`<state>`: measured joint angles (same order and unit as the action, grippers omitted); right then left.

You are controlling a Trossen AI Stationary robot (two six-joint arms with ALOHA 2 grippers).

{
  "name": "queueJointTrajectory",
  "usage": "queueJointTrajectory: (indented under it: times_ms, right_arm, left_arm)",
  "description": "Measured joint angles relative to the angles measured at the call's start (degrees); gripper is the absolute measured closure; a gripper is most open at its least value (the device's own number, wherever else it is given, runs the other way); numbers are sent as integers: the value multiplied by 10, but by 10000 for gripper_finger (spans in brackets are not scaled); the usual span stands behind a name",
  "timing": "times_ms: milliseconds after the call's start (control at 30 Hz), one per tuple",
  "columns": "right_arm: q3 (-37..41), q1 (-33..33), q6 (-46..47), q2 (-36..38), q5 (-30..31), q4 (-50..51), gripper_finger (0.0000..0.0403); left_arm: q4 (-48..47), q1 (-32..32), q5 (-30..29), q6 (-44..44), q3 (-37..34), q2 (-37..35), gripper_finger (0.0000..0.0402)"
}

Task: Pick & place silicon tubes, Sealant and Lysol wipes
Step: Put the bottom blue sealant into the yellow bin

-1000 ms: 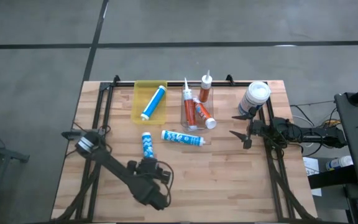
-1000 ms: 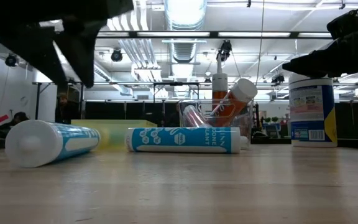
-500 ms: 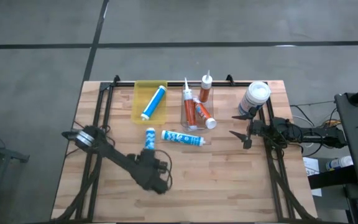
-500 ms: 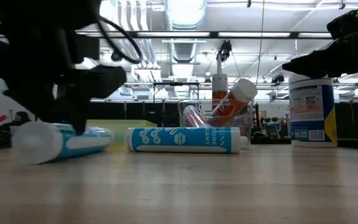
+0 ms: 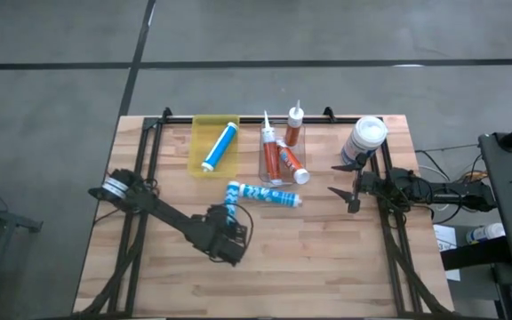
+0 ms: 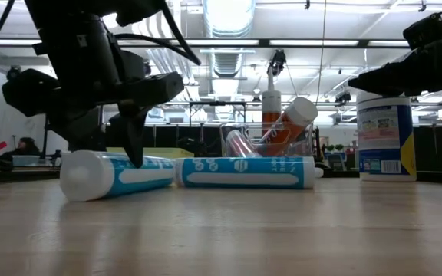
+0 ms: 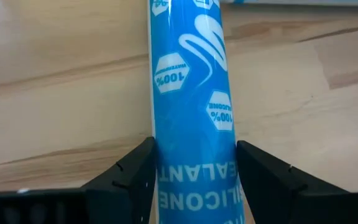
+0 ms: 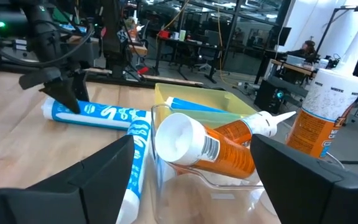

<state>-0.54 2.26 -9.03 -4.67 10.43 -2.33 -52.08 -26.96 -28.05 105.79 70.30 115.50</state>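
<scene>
Pale wooden table (image 5: 327, 267) of butcher-block planks, black rails along its edges, standing on a grey concrete floor (image 5: 60, 53); beyond it, in the low view, a workshop hall with ceiling ducts and strip lights. Nearest the front edge, left gripper (image 5: 228, 222) clenched on a blue-and-white silicone tube (image 5: 230, 201), fingers pressed to both its flanks in the left wrist view (image 7: 191, 112). Lying flat, long axis running front to back, far end just at a second blue tube (image 5: 268, 196), which lies crosswise, left to right, nozzle end toward the right arm. Farther back, a clear bin (image 5: 278, 164) holding orange sealant tubes (image 5: 289, 163), tilted, one white nozzle leaning out toward the rear. Beside it to the left, a yellow tray (image 5: 198, 153) with another blue tube (image 5: 220, 146) lying in it on a slant. Off to the right side, right gripper (image 5: 342, 180) hovering with fingers spread, grasping nothing, aimed toward the table's middle. Just behind it, near the far right corner, Lysol wipes (image 5: 364, 140): fat white canister standing upright, lid up, long axis vertical, untouched.
</scene>
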Motion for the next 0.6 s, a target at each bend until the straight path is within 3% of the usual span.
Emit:
queueJointTrajectory:
  times_ms: [367, 600]
  right_arm:
    - [0, 0, 0, 0, 0, 0, 89]
    - [0, 0, 0, 0, 0, 0, 94]
  left_arm:
    - [-27, -4, 1, -26, 31, -4, 204]
    - [85, 3, -14, -34, -45, 0, 204]
